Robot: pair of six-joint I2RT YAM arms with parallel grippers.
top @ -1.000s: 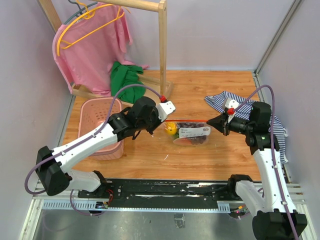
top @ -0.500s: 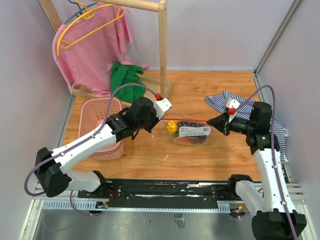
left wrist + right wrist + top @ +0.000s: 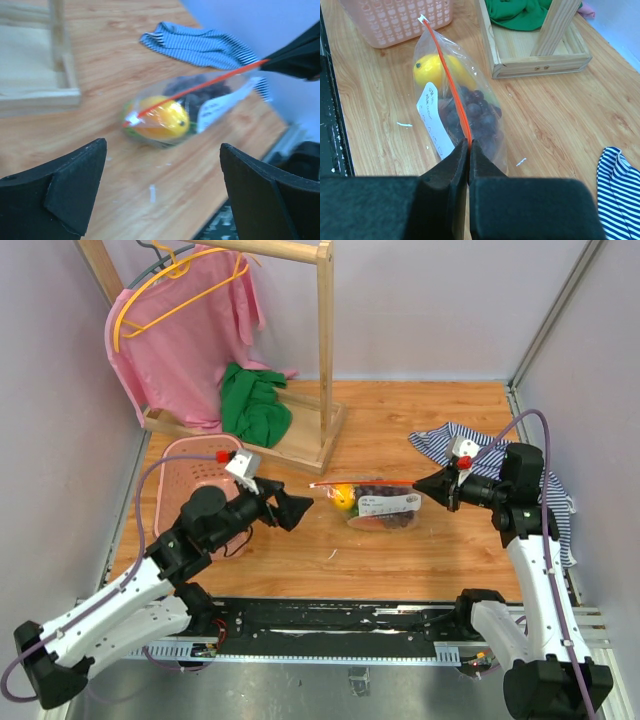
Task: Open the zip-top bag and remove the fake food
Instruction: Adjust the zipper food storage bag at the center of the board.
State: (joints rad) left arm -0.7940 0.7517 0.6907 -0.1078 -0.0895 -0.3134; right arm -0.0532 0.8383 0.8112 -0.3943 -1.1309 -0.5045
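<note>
The zip-top bag (image 3: 385,508) hangs above mid-table, its red-orange zip strip (image 3: 451,85) stretched upward along the top. Through the clear plastic I see fake food: a yellow fruit (image 3: 432,67), dark purple grapes (image 3: 472,112) and a bit of green. A white label (image 3: 434,120) is on its side. My right gripper (image 3: 468,142) is shut on the strip's right end (image 3: 418,483). My left gripper (image 3: 300,510) stands open and empty, a short way left of the bag (image 3: 185,107), its fingertips (image 3: 95,155) wide apart over bare wood.
A pink basket (image 3: 195,465) stands left, just behind the left arm. The wooden rack base (image 3: 300,440) with green cloth (image 3: 255,405) and a pink shirt (image 3: 185,330) is behind. A striped cloth (image 3: 450,445) lies at the right, behind the right gripper.
My left gripper has let go of the strip's left end, opened wide and drawn back left and toward the near edge. The right gripper has kept its hold without moving.
</note>
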